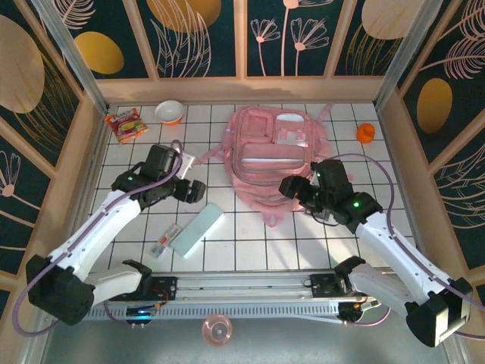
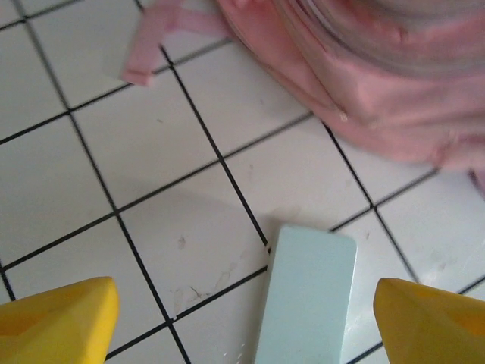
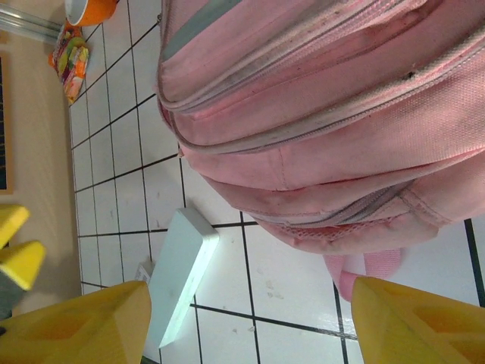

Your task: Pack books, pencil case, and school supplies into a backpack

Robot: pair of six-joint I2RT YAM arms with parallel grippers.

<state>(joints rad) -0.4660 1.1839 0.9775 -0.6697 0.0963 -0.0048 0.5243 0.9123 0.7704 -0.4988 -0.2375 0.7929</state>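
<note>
left gripper (image 1: 194, 191): jaws spread wide, nothing grasped. it is held well above the tiles, and one end of the case (image 2: 307, 296) is seen between the fingers, untouched. right gripper (image 1: 292, 188): likewise released and empty, poised just beside the lower edge of the backpack (image 1: 273, 155). the case is laid flat and aslant on the table (image 1: 250, 243), near the backpack's lower left but apart from it. the packet (image 1: 167, 241) is laid just beside the case's left edge. both are judged not yet packed. whether any pocket is unzipped, or anything is already inside, cannot be told. a snack packet (image 1: 126, 124), a bowl (image 1: 169, 112) and an orange object (image 1: 366, 133) are seen at the far side. most of the task is judged to remain: case and packet are to be lifted and stowed.
</note>
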